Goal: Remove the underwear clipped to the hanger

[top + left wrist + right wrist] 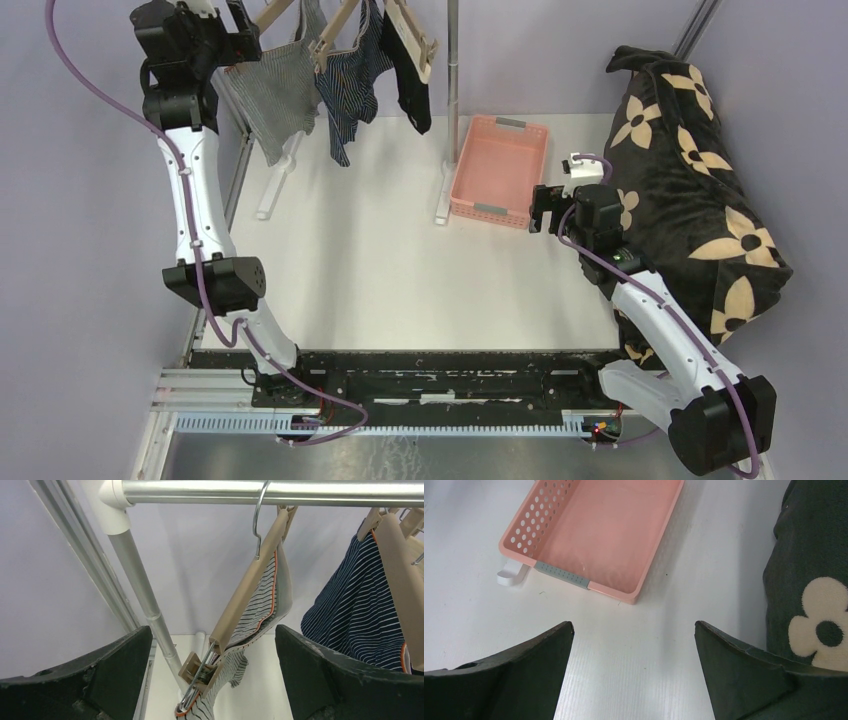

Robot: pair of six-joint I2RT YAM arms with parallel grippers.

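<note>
Overhead, the left gripper [243, 40] is raised beside the grey-white fine-patterned cloth briefs [275, 95]. These hang from a tan wooden clip hanger [335, 35], next to the navy thin-striped cloth briefs [350, 85] and the plain black cloth briefs [412, 85]. All three are clipped up and nothing is freed yet. The garments hang close together, so a sideways reach could probably snag the navy pair or set the hangers swinging. The left wrist view shows the jaws spread wide and holding nothing, with the hanger's small tan spring clip [200, 670] low between them, biting the grey-white fabric. The likeliest failure is closing on wood or clip rather than cloth. A hard pull with the clip shut could also drag the thin wire hook [257, 520] along or off the shiny metal rail [270, 492]. Soft cloth may stretch and slip from a shallow pinch. In the right wrist view the right gripper [634, 627] is also open and empty. It hovers over the white table [499, 610] near the pink perforated plastic basket [599, 535], with the large black flower-print blanket [814, 580] just beside it. It is too far away to steady the hanger, and a careless move might catch the blanket.
</note>
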